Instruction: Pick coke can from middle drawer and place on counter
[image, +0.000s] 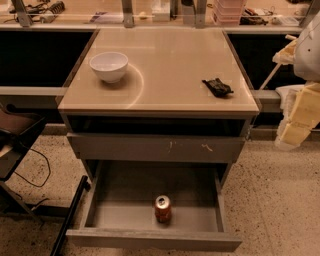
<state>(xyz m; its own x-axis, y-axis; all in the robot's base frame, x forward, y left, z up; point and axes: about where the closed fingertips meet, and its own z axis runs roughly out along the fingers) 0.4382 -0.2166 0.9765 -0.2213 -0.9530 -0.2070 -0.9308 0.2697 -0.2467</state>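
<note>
The coke can (163, 208), red with a silver top, stands upright on the bare floor of the open middle drawer (125, 216), near its front panel and slightly right of centre. The tan counter (170, 65) tops the grey cabinet above it. My gripper (293, 134), pale yellow below the white arm, hangs at the right edge of the view, beside the counter's front right corner. It is well above and to the right of the can and holds nothing that I can see.
A white bowl (109, 65) sits at the counter's left and a small black object (217, 87) at its right. A shut drawer front with pale scratches (155, 147) overhangs the open drawer. A cluttered ledge (150, 17) runs behind; a chair (15, 135) and black bar (70, 215) stand left.
</note>
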